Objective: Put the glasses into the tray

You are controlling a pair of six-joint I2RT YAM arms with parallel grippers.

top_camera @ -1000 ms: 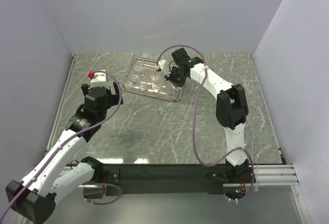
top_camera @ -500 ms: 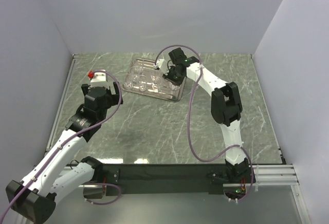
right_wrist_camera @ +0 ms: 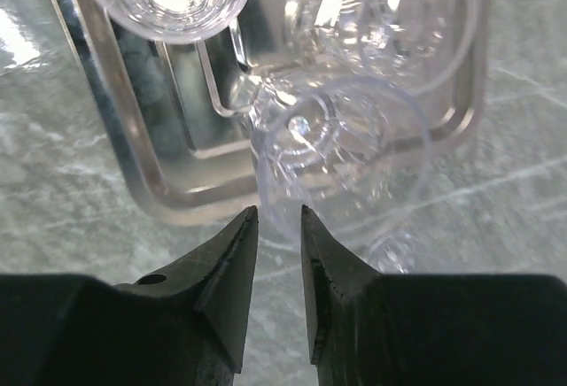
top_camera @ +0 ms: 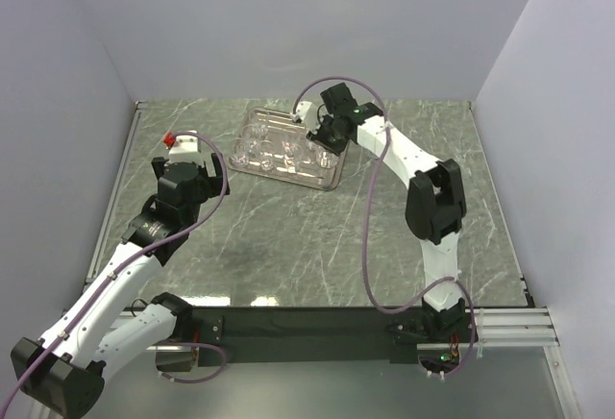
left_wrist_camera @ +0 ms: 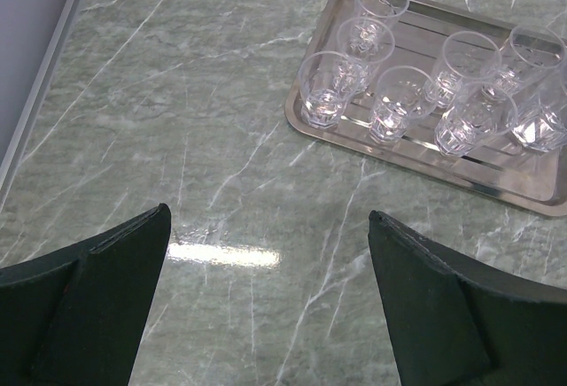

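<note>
The silver tray (top_camera: 288, 180) lies at the far middle of the table and holds several clear glasses (top_camera: 274, 150), standing close together. The left wrist view shows the tray (left_wrist_camera: 425, 170) and glasses (left_wrist_camera: 394, 103) too. My right gripper (top_camera: 324, 136) hovers over the tray's far right corner. In the right wrist view its jaws (right_wrist_camera: 276, 211) stand a narrow gap apart at the near wall of one glass (right_wrist_camera: 354, 165) standing inside the tray rim (right_wrist_camera: 133, 138). I see no grip on it. My left gripper (left_wrist_camera: 267, 213) is wide open and empty over bare table, left of the tray.
Grey walls close the table on the left, back and right. A metal strip (top_camera: 115, 188) runs along the left edge. A black rail (top_camera: 307, 328) carries the arm bases at the near edge. The right arm's purple cable (top_camera: 367, 236) loops over the table.
My right gripper rose at the tray's right end, then drew back a little toward the far edge. A glass now stands where it was. The left arm has not moved.
</note>
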